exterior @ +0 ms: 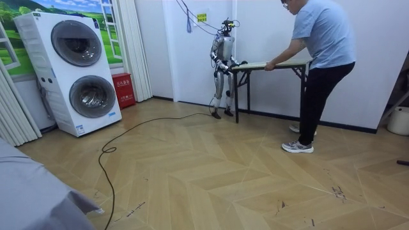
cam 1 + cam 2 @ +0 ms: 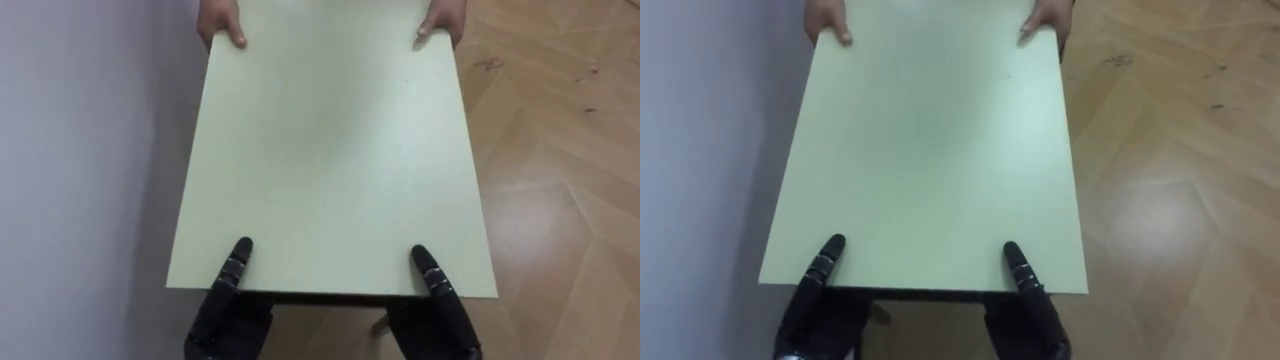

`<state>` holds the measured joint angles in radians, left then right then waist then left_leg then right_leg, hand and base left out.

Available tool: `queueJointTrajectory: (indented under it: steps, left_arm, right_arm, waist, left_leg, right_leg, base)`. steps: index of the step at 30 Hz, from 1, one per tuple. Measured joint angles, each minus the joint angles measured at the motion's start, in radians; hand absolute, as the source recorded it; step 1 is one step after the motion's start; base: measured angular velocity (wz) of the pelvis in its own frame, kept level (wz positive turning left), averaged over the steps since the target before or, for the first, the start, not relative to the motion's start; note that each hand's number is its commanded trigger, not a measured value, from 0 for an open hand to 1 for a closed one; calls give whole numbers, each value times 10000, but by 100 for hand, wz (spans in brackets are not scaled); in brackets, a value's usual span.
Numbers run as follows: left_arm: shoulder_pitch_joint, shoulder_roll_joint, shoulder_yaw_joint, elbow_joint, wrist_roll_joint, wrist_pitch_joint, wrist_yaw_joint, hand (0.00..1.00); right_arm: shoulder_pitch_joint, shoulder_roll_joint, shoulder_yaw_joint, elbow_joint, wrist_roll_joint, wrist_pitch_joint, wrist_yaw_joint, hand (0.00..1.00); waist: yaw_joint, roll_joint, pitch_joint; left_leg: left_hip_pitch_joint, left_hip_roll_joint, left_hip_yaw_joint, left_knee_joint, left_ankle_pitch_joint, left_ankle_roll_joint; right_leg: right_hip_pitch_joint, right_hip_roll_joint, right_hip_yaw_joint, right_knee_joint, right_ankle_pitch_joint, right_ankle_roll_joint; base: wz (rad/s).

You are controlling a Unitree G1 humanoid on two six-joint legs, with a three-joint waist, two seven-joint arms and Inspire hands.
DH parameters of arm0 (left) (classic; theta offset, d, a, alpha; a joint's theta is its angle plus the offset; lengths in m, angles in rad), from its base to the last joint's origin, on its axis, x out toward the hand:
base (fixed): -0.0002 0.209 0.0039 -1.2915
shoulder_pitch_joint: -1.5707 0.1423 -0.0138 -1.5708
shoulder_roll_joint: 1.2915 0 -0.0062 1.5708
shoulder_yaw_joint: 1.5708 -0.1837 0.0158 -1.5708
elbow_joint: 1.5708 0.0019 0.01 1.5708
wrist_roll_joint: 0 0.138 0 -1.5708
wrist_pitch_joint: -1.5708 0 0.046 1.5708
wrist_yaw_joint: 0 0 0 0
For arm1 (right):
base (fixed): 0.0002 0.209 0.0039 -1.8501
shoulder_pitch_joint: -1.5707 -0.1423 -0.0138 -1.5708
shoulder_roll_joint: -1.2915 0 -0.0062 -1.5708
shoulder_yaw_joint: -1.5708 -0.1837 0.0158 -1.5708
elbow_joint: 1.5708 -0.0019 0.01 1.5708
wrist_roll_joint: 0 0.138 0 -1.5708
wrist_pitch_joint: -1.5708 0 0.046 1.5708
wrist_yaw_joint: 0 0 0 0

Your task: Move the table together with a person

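Observation:
A pale green table stretches away from me, its left side close along the wall. My left hand grips the near edge on the left, thumb on top and the rest of the hand under the top. My right hand holds the near edge on the right in the same way. Short of the far edge a person's hands clasp both sides. In the room view the person bends over the table opposite me, and the table's black legs stand on the floor.
A white wall runs along my left. Wooden floor lies open to the right. In the room view, stacked washing machines and a red box stand at the room view's left, and a white bucket at its right.

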<state>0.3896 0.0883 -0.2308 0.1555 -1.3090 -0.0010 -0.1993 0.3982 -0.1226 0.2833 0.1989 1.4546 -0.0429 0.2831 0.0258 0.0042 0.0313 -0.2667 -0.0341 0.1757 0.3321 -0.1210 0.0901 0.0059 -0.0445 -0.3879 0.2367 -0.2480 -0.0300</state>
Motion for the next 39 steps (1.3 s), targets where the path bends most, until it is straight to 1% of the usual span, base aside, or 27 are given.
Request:
queueJointTrajectory:
  steps: [1, 2, 3, 5, 8, 13, 14, 15, 16, 17, 18, 19, 20, 21, 22, 23, 24, 25, 27, 28, 30, 34, 35, 39]
  left_arm:
    - [-55, -8, -6, 48, 1, 46, 12, 100]
    - [-79, -56, -51, 53, 39, 117, 60, 100]
    - [-63, -113, -52, 53, 52, 171, 104, 100]
    - [39, -198, 0, 51, 55, 170, 133, 100]
    - [82, -215, 16, 50, 28, 170, 265, 100]
    - [13, -220, -27, 113, 31, 175, 453, 100]
    - [12, -231, -34, 137, 46, 182, 514, 100]
    - [14, -233, -42, 177, 47, 185, 521, 100]
    - [14, -234, -41, 192, 47, 185, 527, 100]
    - [13, -232, -39, 212, 56, 185, 565, 100]
    - [12, -229, -45, 269, 65, 185, 587, 100]
    - [9, -230, -59, 318, 68, 186, 591, 100]
    - [8, -236, -76, 360, 58, 184, 592, 100]
    - [2, -231, -96, 361, 59, 182, 592, 100]
    - [2, -223, -95, 364, 58, 182, 592, 100]
    - [-18, -215, -141, 405, 68, 182, 592, 100]
    - [-37, -190, -153, 453, 85, 181, 592, 100]
    - [-41, -170, -154, 484, 91, 181, 592, 100]
    - [-53, -170, -97, 640, 196, 182, 562, 100]
    - [-52, -165, -99, 654, 241, 183, 558, 100]
    - [-37, -167, -98, 754, 402, 186, 525, 100]
    - [-21, -170, -72, 873, 552, 184, 343, 100]
    - [-22, -169, -57, 894, 586, 183, 297, 100]
    - [-30, -204, -50, 1022, 760, 182, 133, 100]
  right_arm:
    - [14, 15, -36, 8, -11, 0, 0, 100]
    - [19, 18, -110, 7, -24, 22, -5, 100]
    - [18, -1, -226, 6, -42, 98, -10, 100]
    - [18, -89, -263, 6, -51, 203, -46, 100]
    - [23, -134, -198, -53, -52, 223, -235, 100]
    - [54, -169, -180, -67, 8, 223, -407, 100]
    - [85, -157, -182, -66, -6, 223, -436, 100]
    - [127, -122, -190, -65, -19, 223, -476, 100]
    - [144, -97, -192, -65, -27, 223, -493, 100]
    - [179, -47, -191, -64, -32, 223, -531, 100]
    - [221, -29, -191, -28, -45, 223, -540, 100]
    - [253, -34, -191, -18, -61, 223, -540, 100]
    - [271, -41, -193, -18, -107, 222, -540, 100]
    - [241, -34, -188, -24, -153, 219, -540, 100]
    - [244, -34, -179, -22, -154, 219, -540, 100]
    - [305, 9, -189, -22, -150, 217, -540, 100]
    - [376, 92, -199, -22, -149, 176, -539, 100]
    - [440, 114, -193, -24, -150, 160, -538, 100]
    - [513, 124, -191, 108, -179, 150, -484, 100]
    - [513, 128, -192, 176, -167, 152, -427, 100]
    - [516, 128, -198, 309, -139, 186, -391, 100]
    - [516, 131, -211, 469, -153, 234, -293, 100]
    - [516, 131, -218, 500, -153, 267, -282, 100]
    - [504, 131, -312, 647, -173, 361, -183, 100]
  waist:
    - [-9, -4, 1]
    - [22, -13, -1]
    - [74, 11, -2]
    - [115, 57, -24]
    - [190, 56, -24]
    - [209, 54, -24]
    - [210, 54, -23]
    - [217, 60, -18]
    - [221, 61, -18]
    - [225, 75, -11]
    - [222, 90, -1]
    - [210, 126, 17]
    - [178, 175, 19]
    - [155, 201, 26]
    - [100, 206, 24]
    - [-74, 203, 23]
    - [-260, 163, 6]
    - [-310, 122, -9]
    - [-331, 121, -10]
    - [-331, 107, -10]
    - [-287, 79, 5]
    - [-266, 19, 14]
    - [-232, -11, 32]
    - [-192, -60, 13]
  left_leg:
    - [-3, 84, 430, -34, 37, 62]
    - [-4, 64, 404, -108, 51, 87]
    - [-5, 28, 287, -135, 50, 87]
    - [57, -14, 136, -217, 50, 89]
    - [202, -12, 124, -285, 49, 81]
    - [354, -40, 111, -311, 46, 83]
    - [435, -39, 134, -319, 33, 95]
    - [511, -23, 156, -313, -60, 110]
    - [530, -6, 162, -288, -123, 112]
    - [567, 46, 154, -259, -235, 121]
    - [656, 56, 80, -264, -312, 142]
    - [717, 46, -51, -253, -364, 153]
    - [716, -26, -448, -207, -415, 162]
    - [706, -104, -797, -249, -420, 156]
    - [714, -152, -977, -248, -416, 152]
    - [766, -234, -1253, -226, -411, 141]
    - [829, -328, -1420, -237, -418, 115]
    - [887, -381, -1473, -244, -437, 86]
    - [1124, -291, -1452, -367, -494, -4]
    - [1217, -269, -1454, -431, -505, -19]
    - [1446, -232, -1500, -648, -529, -51]
    - [1618, -212, -1468, -787, -528, -53]
    - [1646, -208, -1455, -810, -528, -52]
    - [1700, -203, -1451, -859, -528, -49]
  right_leg:
    - [15, 31, -41, 2, -10, 1]
    - [11, 70, 9, -5, -67, -8]
    - [6, 92, 7, -10, -100, -25]
    - [70, 109, -109, -1, -102, -27]
    - [195, 101, -273, 19, -101, -28]
    - [200, 10, -270, 358, -106, -12]
    - [122, -67, -247, 663, -134, 37]
    - [-3, -155, -241, 1108, -198, 148]
    - [-125, -218, -237, 1456, -234, 210]
    - [-489, -370, -217, 2369, -250, 254]
    - [-976, -589, -76, 3462, -171, 404]
    - [-1249, -623, 106, 3841, -218, 566]
    - [-1592, -573, 726, 3831, -453, 633]
    - [-1925, -569, 1161, 3277, -589, 540]
    - [-2007, -571, 1328, 2877, -592, 527]
    - [-2042, -575, 1517, 1878, -463, 538]
    - [-2010, -622, 1718, 1342, 208, 572]
    - [-1951, -617, 1761, 1284, 552, 513]
    - [-1477, -527, 1549, 999, 623, 408]
    - [-1388, -498, 1540, 923, 629, 404]
    - [-1104, -398, 1627, 669, 659, 408]
    - [-873, -337, 1643, 372, 755, 446]
    - [-841, -330, 1653, 329, 783, 455]
    - [-739, -304, 1664, 163, 864, 476]
  base:
    - [88]
    - [43]
    - [27]
    - [13]
    - [4]
    - [0]
    - [-4]
    - [-7]
    - [-8]
    - [-8]
    - [-7]
    - [-6]
    - [-9]
    - [-4]
    - [20]
    - [54]
    - [62]
    - [50]
    - [23]
    - [10]
    - [-2]
    - [-2]
    - [0]
    - [-2]
